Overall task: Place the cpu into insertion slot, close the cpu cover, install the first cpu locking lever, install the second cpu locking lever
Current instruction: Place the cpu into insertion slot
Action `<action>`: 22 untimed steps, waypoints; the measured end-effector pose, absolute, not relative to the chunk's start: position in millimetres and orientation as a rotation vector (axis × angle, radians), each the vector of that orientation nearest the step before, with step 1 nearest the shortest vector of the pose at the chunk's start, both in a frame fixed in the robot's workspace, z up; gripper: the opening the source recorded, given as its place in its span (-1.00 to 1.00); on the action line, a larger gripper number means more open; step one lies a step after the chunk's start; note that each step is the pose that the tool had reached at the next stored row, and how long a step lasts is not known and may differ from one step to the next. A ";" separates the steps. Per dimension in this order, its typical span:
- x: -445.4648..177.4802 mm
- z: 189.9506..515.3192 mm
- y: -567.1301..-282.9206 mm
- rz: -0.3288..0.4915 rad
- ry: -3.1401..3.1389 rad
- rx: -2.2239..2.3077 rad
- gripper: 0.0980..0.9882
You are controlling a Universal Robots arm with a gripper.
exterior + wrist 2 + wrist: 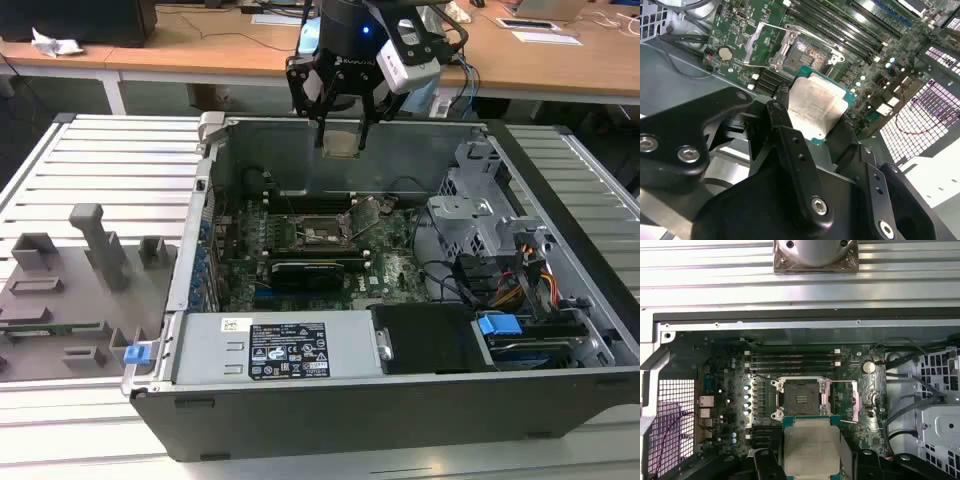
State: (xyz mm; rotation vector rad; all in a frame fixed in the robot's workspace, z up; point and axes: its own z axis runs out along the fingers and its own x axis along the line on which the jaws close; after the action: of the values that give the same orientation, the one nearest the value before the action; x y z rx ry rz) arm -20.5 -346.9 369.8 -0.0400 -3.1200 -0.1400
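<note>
My gripper (341, 128) hangs above the far rim of the open computer case, shut on the cpu (342, 146), a small square chip with a silvery-tan face and greenish rim. In both wrist views the cpu (815, 107) (812, 445) sits between the black fingers (782, 120), well above the board. The insertion slot (801, 399) (807, 52) (320, 232) lies bare on the green motherboard below. The cpu cover (765, 42), a thin silver frame with a window, stands swung open beside the slot, seen edge-on in the first wrist view (854, 400).
A long black expansion card (315, 270) lies just in front of the slot. The power supply (285, 348) spans the case's near side, with the drive cage (480, 215) and cables at the exterior view's right. A grey fixture tray (60, 300) sits outside, at that view's left.
</note>
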 end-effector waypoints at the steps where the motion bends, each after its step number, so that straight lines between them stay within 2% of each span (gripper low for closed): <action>1: -20.5 369.8 -346.9 -0.140 -3.120 -0.040 0.00; 22: -20.5 369.7 -346.9 -0.141 -3.120 -0.158 0.00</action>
State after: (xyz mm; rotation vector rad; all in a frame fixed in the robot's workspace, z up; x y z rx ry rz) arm -20.5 -346.9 369.7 -0.1582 -3.1196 -0.1412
